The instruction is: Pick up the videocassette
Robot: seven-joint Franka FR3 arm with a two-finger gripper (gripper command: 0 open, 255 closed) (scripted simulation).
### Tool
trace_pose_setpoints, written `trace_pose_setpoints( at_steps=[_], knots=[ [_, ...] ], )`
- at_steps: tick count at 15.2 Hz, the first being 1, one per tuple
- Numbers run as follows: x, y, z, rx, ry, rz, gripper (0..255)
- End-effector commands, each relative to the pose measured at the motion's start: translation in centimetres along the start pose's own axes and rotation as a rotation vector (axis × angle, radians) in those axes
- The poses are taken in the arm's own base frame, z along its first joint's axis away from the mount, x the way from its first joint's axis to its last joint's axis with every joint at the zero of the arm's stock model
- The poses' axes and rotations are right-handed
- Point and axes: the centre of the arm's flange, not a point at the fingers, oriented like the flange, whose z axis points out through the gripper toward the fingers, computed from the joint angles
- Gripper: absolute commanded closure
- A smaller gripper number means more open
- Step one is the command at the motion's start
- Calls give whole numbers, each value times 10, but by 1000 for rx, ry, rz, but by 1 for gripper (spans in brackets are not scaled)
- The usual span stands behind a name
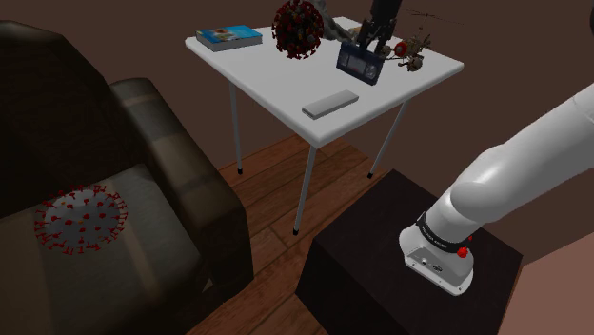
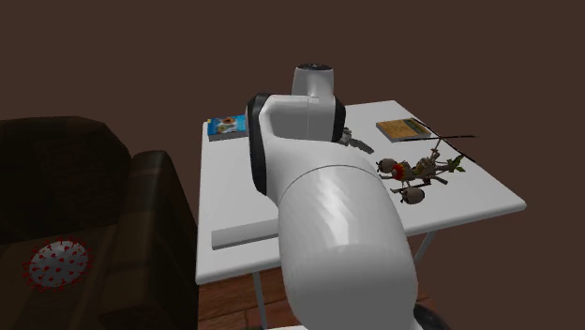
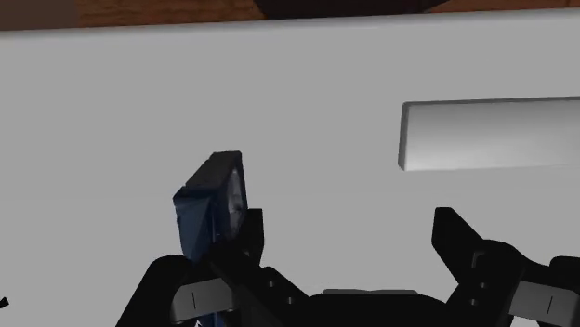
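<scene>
The videocassette (image 1: pixel 360 63) is a dark blue case with a window on its face, tipped up on edge on the white table (image 1: pixel 276 81). My black gripper (image 1: pixel 371 40) comes down right over it, between the red spiky ball and the toy helicopter. In the wrist view the gripper (image 3: pixel 351 243) is open, with bare tabletop between its fingers. The cassette (image 3: pixel 212 206) stands tilted against the outer side of one finger (image 3: pixel 246 237), outside the gap, and nothing clasps it.
Around the cassette stand a red spiky ball (image 1: pixel 300 29), a blue book (image 1: pixel 228 36), a toy helicopter (image 1: pixel 414 48) and a flat grey slab (image 1: pixel 329 103). A second book (image 2: pixel 405 128) lies at the far corner. A dark sofa (image 1: pixel 124 190) holds a spiked disc (image 1: pixel 81 219).
</scene>
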Motion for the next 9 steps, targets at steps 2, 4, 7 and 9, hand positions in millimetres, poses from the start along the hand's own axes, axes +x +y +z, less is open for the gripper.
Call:
trace_pose_setpoints(
  at_steps=[2,4,7,9],
  knots=[
    [30,26,-1,-11,-3,-11,0],
    [49,44,1,-17,-5,-17,0],
    [78,70,4,-27,-8,-27,0],
    [86,78,10,-30,-9,-29,0]
  ],
)
